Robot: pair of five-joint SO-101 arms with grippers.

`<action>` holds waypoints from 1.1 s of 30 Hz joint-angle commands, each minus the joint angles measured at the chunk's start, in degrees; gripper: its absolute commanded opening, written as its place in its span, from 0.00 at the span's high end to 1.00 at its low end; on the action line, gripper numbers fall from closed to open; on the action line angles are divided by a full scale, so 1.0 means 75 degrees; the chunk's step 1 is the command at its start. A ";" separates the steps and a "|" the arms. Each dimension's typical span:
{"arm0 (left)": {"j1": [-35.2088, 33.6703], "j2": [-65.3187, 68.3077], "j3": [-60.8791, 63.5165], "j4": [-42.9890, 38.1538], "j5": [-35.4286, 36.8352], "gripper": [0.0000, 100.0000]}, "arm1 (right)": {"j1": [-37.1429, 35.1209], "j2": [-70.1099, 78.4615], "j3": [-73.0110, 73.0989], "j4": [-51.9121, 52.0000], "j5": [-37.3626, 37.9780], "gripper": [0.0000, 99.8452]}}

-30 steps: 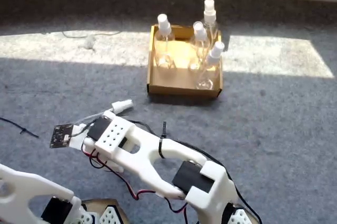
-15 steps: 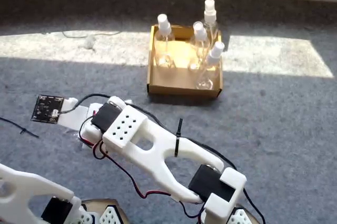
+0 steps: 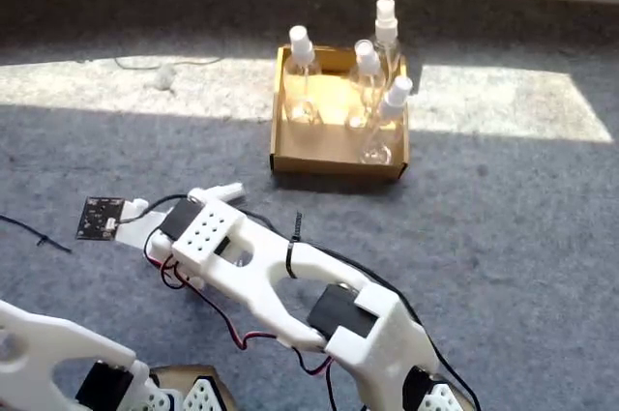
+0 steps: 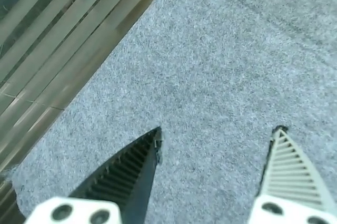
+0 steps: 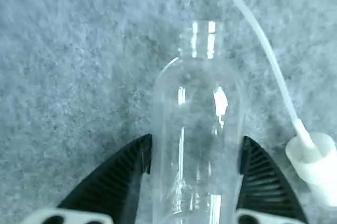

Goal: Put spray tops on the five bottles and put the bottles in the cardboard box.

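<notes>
High view: the cardboard box (image 3: 338, 167) holds four capped bottles (image 3: 302, 92); the right arm (image 3: 261, 266) stretches over grey carpet (image 3: 503, 237); left wrist view: the left gripper (image 4: 216, 139) gapes wide, empty; right wrist view: the right gripper (image 5: 194, 153) straddles the uncapped bottle (image 5: 197, 118) lying on the carpet, a loose spray top (image 5: 316, 158) just beside it

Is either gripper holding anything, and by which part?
Right gripper holds nothing yet; its open fingers straddle the uncapped bottle's body. Left gripper is open, empty.

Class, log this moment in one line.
cardboard box: four capped bottles | right gripper: straddles uncapped bottle | spray top: loose beside it | left gripper: open over carpet
</notes>
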State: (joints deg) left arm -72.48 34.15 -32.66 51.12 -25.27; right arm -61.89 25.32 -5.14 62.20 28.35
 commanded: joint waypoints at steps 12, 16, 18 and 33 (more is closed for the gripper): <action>0.0076 -0.0205 -0.0428 0.0199 -0.0047 0.70 | 0.1108 -0.1284 -0.1741 0.3558 -0.0563 1.00; 0.0100 -0.0182 -0.0920 0.0785 -0.0047 0.70 | 0.1928 -0.3053 -0.2127 0.4976 -0.0527 1.00; 0.0100 -0.0182 -0.1213 0.1043 -0.0047 0.70 | 0.2749 -0.4179 -0.2104 0.5210 -0.0516 1.00; 0.0275 -0.0135 -0.1834 0.1700 -0.0047 0.70 | 1.2243 -0.6593 0.4214 0.1963 0.2368 1.00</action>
State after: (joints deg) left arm -72.48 34.15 -44.00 63.52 -25.27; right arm 21.89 -25.93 16.57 87.43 44.62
